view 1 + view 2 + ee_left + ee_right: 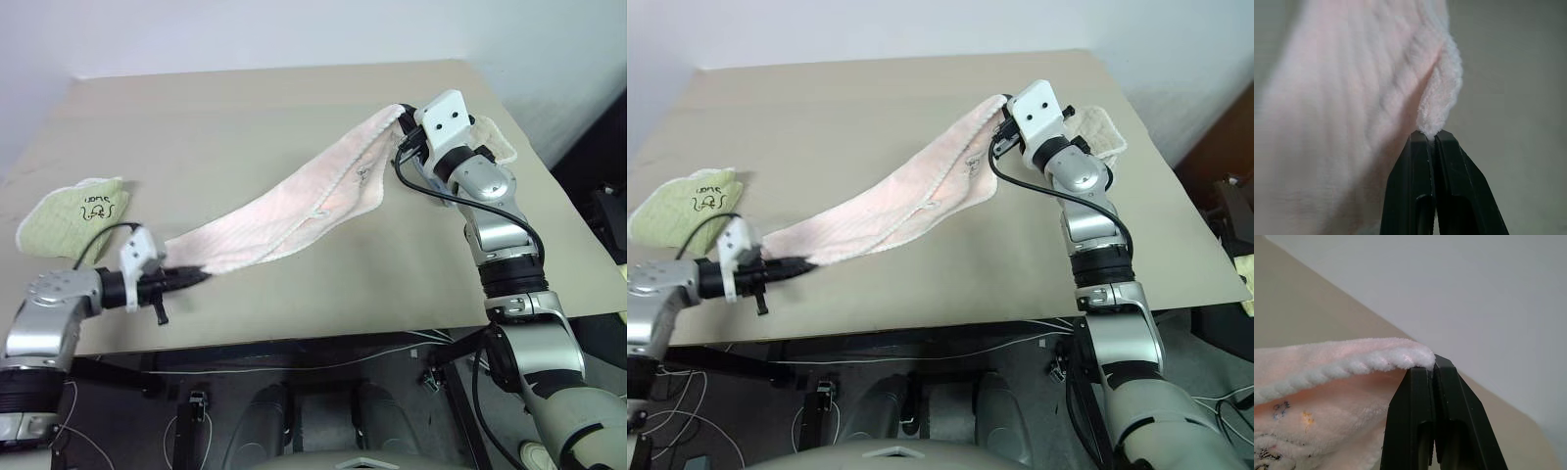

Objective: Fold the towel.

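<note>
While the long pale pink terry-cloth towel with white scalloped trim (304, 201) sags between them over the beige tabletop (245, 117), the left hand (196, 277) pinches its near end and the right hand (402, 125) clamps its far corner higher up. A light green cloth with dark writing (73, 217) lies near the left hand.

Under and between my jaws spreads a wide tan tabletop (294, 108). Beyond them, past its far edge, rises a plain pale wall (294, 34). Behind my jaws, below the near edge, white cables (294, 364) trail across a dark floor (940, 377).
</note>
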